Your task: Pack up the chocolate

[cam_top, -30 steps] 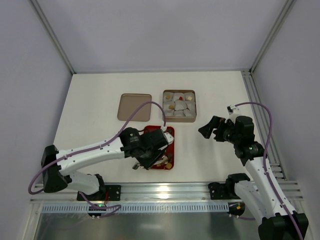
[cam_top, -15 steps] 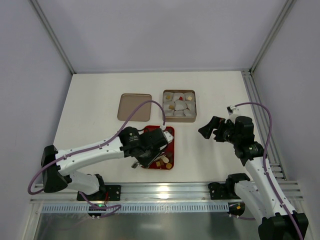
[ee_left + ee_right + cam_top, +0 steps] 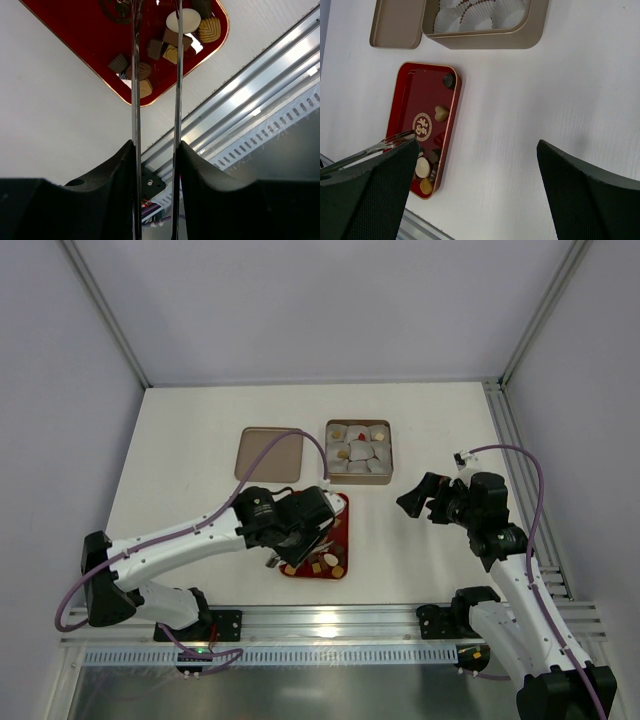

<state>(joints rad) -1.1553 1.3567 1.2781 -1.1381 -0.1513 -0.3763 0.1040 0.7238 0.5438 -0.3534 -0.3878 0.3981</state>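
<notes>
Left claw (image 3: 155, 15): thin metal blades parted narrowly above the red tray (image 3: 75, 30); no piece is seen gripped. Chocolate (image 3: 183, 21): spread along the near end of the tray, with a few up its right side; a few pieces appear set in the tin (image 3: 391, 448). Step: one piece is best straddled squarely, neighbours left unnudged, then pinched lightly. Left arm (image 3: 190, 535): stretched out over the tray, wrist tipped down. Right claw (image 3: 477, 150): held wide, raised off to the side of the tin.
</notes>
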